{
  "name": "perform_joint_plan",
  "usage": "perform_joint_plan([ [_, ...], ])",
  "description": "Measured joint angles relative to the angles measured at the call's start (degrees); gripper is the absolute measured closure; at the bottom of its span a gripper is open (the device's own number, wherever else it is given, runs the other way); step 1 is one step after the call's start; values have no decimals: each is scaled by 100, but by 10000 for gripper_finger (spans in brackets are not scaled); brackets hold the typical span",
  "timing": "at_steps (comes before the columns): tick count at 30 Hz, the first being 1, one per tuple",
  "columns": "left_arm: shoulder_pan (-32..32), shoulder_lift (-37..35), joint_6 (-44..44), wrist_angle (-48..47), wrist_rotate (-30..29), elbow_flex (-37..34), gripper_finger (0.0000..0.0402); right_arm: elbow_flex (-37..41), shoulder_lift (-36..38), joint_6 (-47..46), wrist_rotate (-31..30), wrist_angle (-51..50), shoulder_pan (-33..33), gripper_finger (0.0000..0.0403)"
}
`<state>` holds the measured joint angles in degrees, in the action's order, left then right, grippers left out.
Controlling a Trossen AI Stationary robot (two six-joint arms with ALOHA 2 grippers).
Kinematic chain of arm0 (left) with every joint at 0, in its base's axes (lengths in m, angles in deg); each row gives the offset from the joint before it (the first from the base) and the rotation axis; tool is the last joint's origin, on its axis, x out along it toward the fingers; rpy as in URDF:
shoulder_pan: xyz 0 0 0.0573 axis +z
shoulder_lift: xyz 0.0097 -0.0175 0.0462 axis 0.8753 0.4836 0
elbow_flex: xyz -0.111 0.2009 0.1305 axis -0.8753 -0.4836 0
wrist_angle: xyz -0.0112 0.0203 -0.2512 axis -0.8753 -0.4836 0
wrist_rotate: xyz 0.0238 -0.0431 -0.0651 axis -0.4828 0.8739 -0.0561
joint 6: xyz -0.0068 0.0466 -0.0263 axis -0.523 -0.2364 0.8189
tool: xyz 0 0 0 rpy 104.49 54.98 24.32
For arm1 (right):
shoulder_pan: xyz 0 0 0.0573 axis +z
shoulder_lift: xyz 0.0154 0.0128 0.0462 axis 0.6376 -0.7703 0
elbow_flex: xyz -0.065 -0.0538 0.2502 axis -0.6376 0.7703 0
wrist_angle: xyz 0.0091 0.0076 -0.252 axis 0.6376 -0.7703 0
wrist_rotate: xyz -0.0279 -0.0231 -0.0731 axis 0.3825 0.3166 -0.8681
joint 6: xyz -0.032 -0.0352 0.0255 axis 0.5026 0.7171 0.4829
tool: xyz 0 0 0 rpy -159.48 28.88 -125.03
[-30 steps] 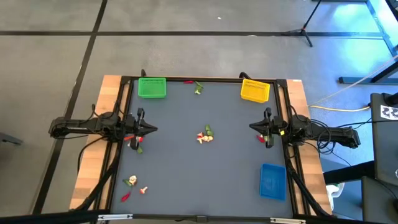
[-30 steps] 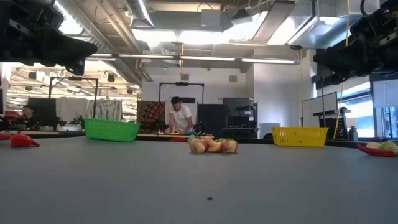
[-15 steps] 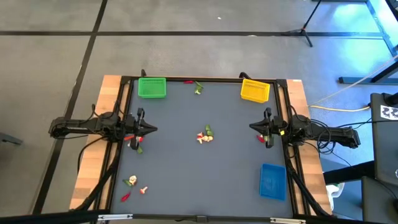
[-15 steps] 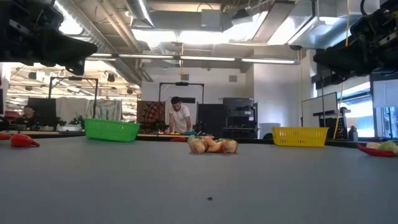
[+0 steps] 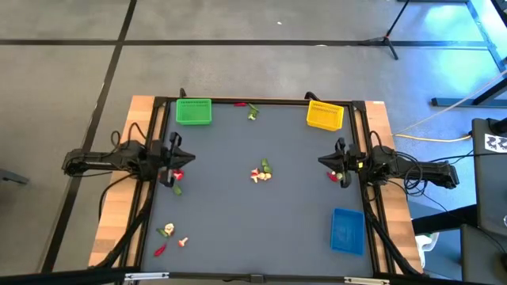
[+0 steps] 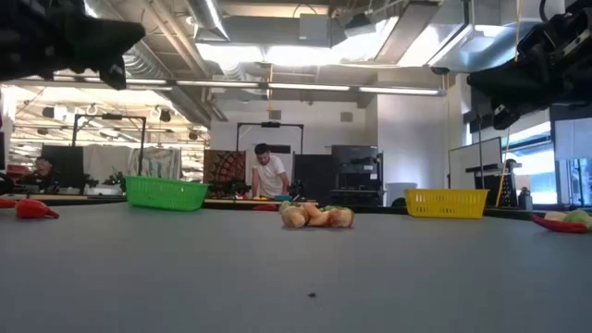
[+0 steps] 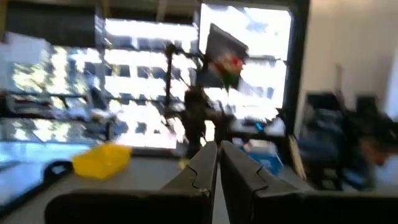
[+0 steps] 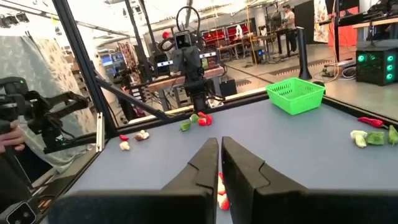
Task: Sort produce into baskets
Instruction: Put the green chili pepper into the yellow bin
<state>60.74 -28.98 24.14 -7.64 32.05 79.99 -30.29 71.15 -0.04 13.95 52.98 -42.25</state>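
A: High view first. Grey table [image 5: 261,222] inside a dark frame. Green basket [image 5: 193,111] at the far left corner, yellow basket [image 5: 325,115] at the far right, blue basket [image 5: 347,230] near the right front edge. Mixed pile [image 5: 261,172] of red, green and pale produce mid-table. Four pieces [image 5: 248,108] by the far edge between green and yellow baskets, a few more [image 5: 169,237] at the left front.

B: And the arms?

A: Left gripper [image 5: 176,154] over the left side, above red and green bits [image 5: 176,180]. Right gripper [image 5: 338,166] over the right side, beside a red piece [image 5: 333,176]. Fingers too small here to judge.

B: Low view?

A: Level across the table [image 6: 296,277]. Green basket [image 6: 165,192] left, yellow basket [image 6: 446,203] right, pile [image 6: 316,216] between them. Blue basket out of sight. Red piece [image 6: 30,210] at the left edge, red and green pieces [image 6: 561,220] at the right edge. Arms only dark shapes up top. Person [image 6: 268,173] in a white shirt far behind.

B: Wrists?

A: Left wrist: blurred. Left gripper [image 7: 219,163] fingers pressed together, nothing between. Yellow basket [image 7: 102,159] ahead, other arm [image 7: 196,112] beyond. Right wrist: sharp. Right gripper [image 8: 220,160] fingers together, empty. Green basket [image 8: 296,95] across the table, pale and green pieces [image 8: 370,138] at one side, red and green bits [image 8: 196,121] under the left arm [image 8: 186,59], a red and pale bit [image 8: 221,190] just past the fingertips
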Motion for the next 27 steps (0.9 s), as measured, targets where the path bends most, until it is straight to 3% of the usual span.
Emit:
perform_joint_plan([
  [6,1,-1,392,642,-962,2,384,0,-32,-69,-251,43,-2,379],
  [11,24,73,365,721,-1304,1,384,0,-315,-178,-345,397,-2,379],
  [17,165,473,438,919,-1317,0,384,-79,-1346,-77,-611,835,-2,379],
  [27,379,1341,797,1177,-1339,-2,384,-924,-3443,84,-749,902,-2,379],
])
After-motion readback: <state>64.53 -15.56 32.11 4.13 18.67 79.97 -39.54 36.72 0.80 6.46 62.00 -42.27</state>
